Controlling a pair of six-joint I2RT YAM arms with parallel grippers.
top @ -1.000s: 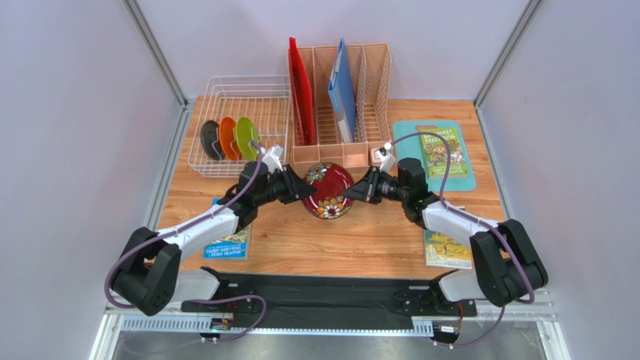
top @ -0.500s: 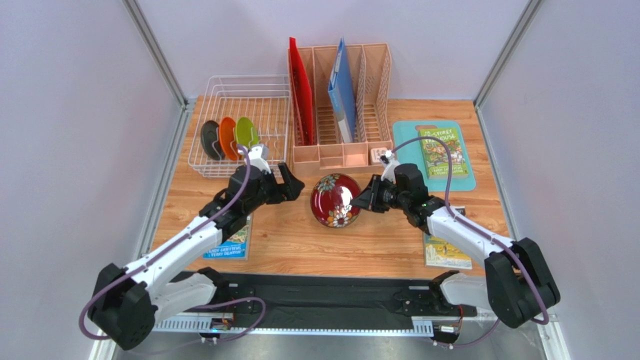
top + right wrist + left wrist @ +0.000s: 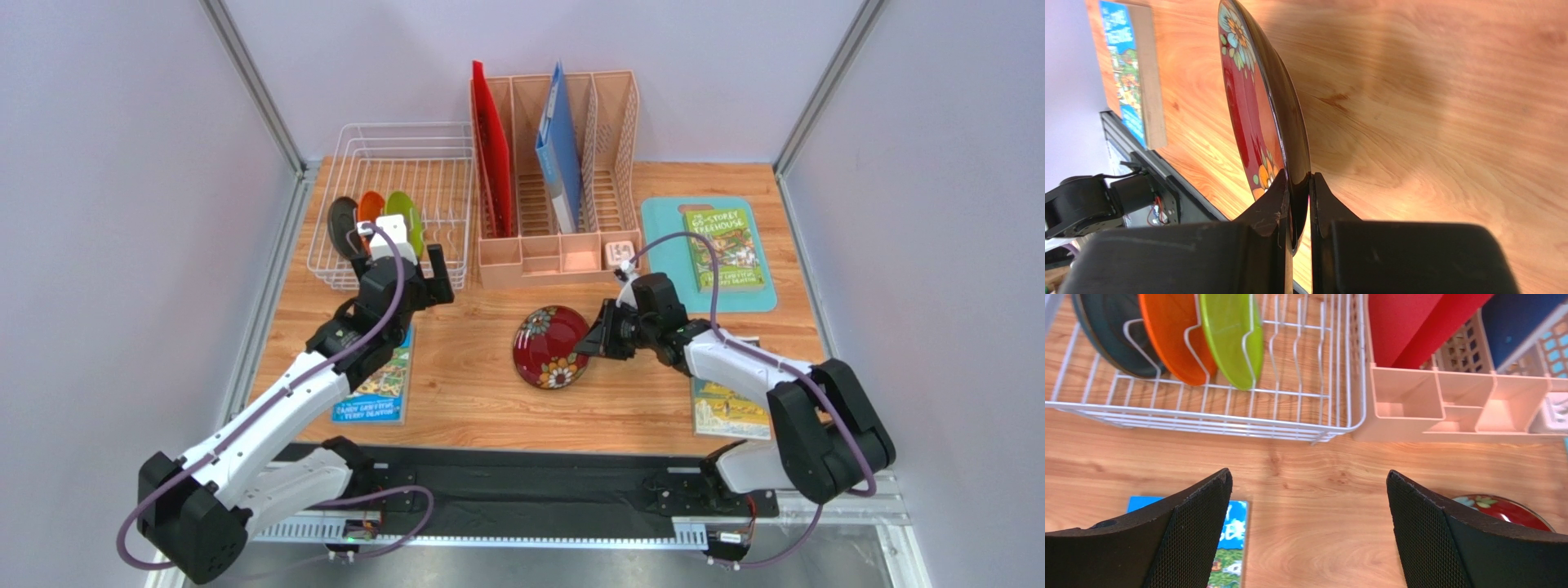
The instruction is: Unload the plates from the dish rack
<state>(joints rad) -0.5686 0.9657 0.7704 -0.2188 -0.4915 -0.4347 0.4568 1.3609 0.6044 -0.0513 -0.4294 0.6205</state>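
Risk sits with the red plate (image 3: 550,347): from above I see it tilted, low over the table (image 3: 491,392), pinched by the right gripper (image 3: 597,342); three plates (image 3: 372,218) stand in the rack (image 3: 390,137). Left wrist: left gripper (image 3: 1309,478) spread, empty, short of the rack, could snag wire. Right wrist: jaws bite only the glossy rim, may slip.

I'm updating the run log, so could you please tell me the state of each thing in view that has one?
red floral plate: out of the dish rack, tilted on edge, gripped at its rim
lime green plate: upright in the rack
orange plate: upright in the rack
dark grey plate: upright in the rack
left end effector: open, empty
right end effector: shut on the red floral plate
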